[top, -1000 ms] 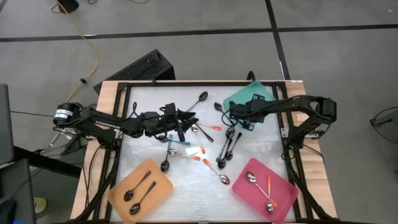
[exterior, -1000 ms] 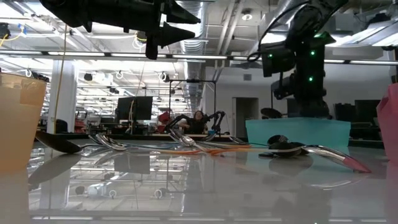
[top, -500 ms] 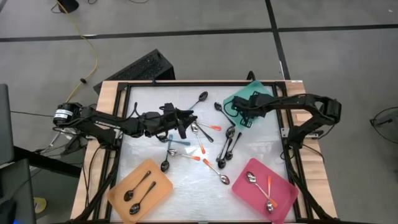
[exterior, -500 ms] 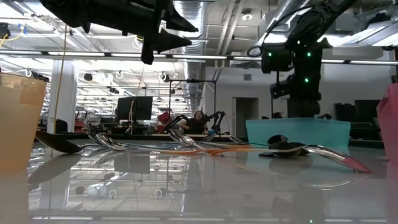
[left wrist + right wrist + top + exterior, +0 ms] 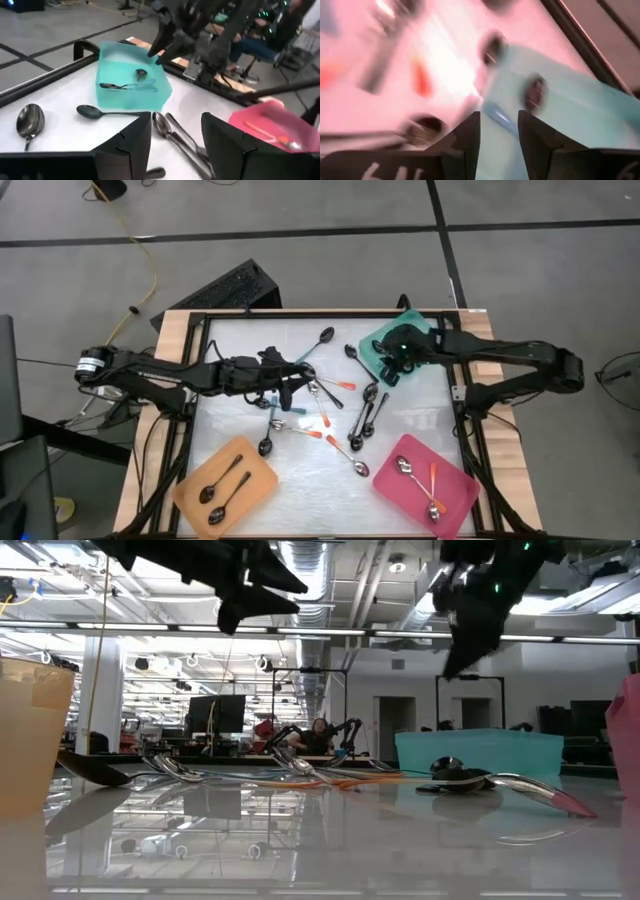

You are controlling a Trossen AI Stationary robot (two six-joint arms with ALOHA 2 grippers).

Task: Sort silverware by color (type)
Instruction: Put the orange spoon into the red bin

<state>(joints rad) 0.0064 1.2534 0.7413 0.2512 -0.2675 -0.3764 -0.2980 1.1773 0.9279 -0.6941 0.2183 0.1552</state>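
Several spoons (image 5: 322,408) lie loose in the middle of the white table: silver ones, ones with orange handles and dark ones. In the left wrist view a teal-handled spoon (image 5: 127,86) lies inside the teal tray (image 5: 150,97), and a dark spoon (image 5: 102,111) lies on the table in front of it. My left gripper (image 5: 295,380) (image 5: 175,137) hovers open and empty above the pile. My right gripper (image 5: 388,370) (image 5: 497,132) hangs open above the teal tray's (image 5: 405,340) near left corner, well clear of it in the low view (image 5: 455,665).
The orange tray (image 5: 255,460) at the near left holds dark spoons. The pink tray (image 5: 458,480) at the near right holds silver and orange-handled spoons. A black frame (image 5: 300,315) runs around the table. Bare table shows along the far left and the near middle.
My right gripper has risen from low inside the teal tray to well above it and has tipped, its arm stretching out toward the table's right. My left gripper has drifted slightly down over the pile. The spoons on the table have not moved.
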